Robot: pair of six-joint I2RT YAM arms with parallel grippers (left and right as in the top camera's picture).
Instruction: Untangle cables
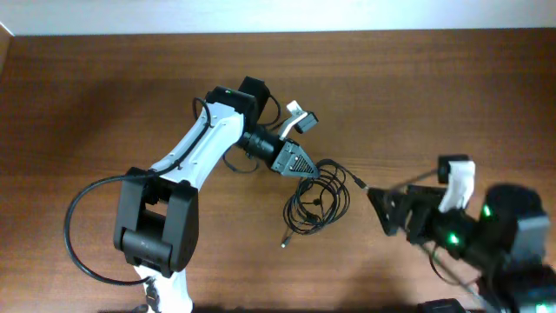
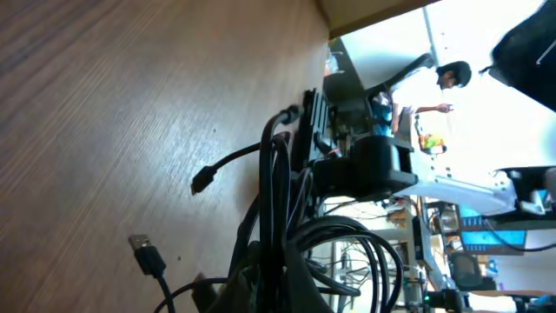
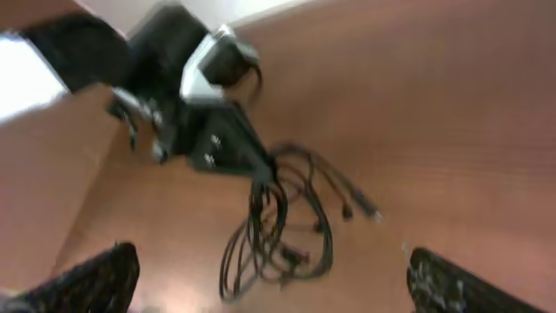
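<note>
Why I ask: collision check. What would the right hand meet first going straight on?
Probably the cables hanging just ahead; the right hand points at them, open, though depth is unclear.

Black cables (image 1: 313,198) held by the left gripper above a brown, wood-grained table (image 1: 434,87) — the left arm (image 1: 195,148) white with black joints.

The table (image 1: 434,78) was a broad top of dark brown wood, its grain running along its length and showing plainly in the left wrist view. Above it, a little right of the middle, hung the cables (image 1: 318,198) from the left gripper, thin black cords in loose, overlapping loops. One plug (image 1: 284,244) trailed out below and left of the loops, and a second plug (image 1: 358,183) pointed off to the right, both in the air above the wood.
</note>
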